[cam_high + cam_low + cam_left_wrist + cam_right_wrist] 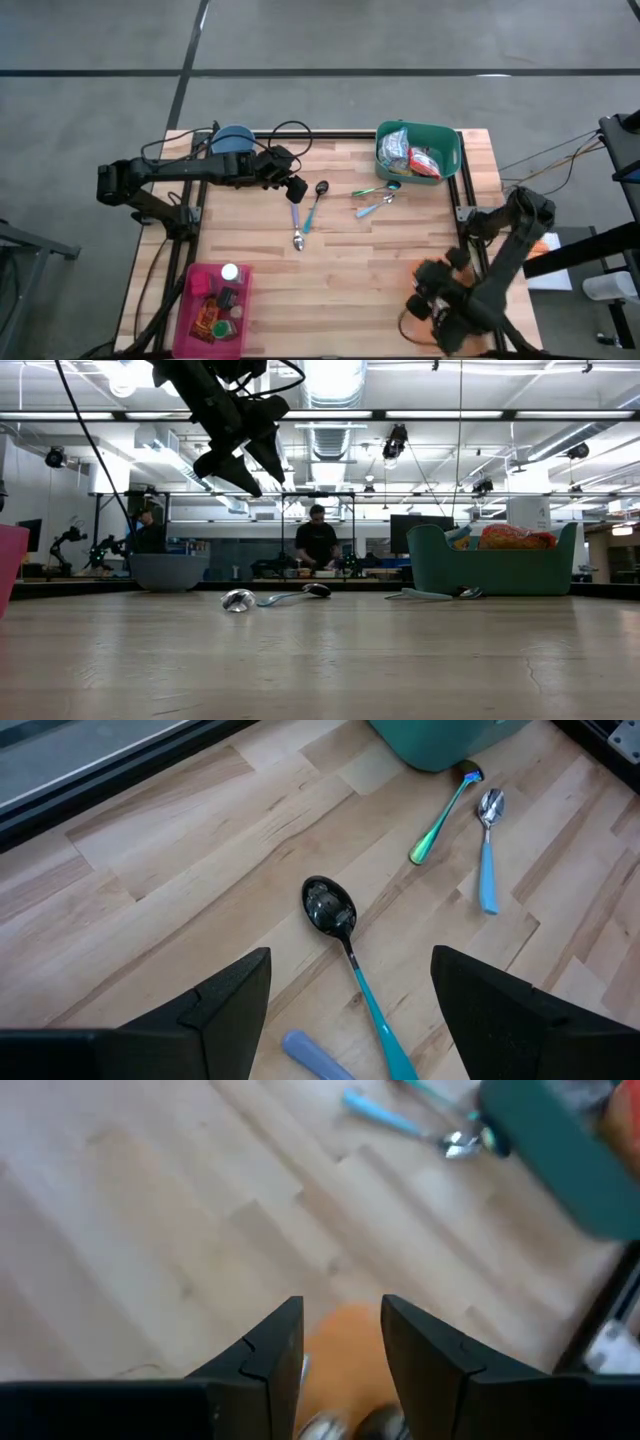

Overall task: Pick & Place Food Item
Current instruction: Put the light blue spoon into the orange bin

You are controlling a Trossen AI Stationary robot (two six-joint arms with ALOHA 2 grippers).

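My right gripper (340,1305) hangs over the table's near right corner (422,298), part open above an orange tray. A green bin (450,150) holding food packets (410,152) stands at the far right. My left gripper (295,190) hovers open above the far left part of the table, over a black-bowled spoon with a teal handle (330,907), touching nothing. It also shows high up in the low view (245,465). My right gripper holds nothing between its two fingers, which slant downward. The tray lies below, beyond the fingers. It appears to lie on the table.
Several spoons lie around the table's middle (297,228) and before the green bin (378,190). A pink bin (195,335) with small items stands at the near left corner. A blue bowl (233,138) stands at the far left. Bare wood lies between the bins.
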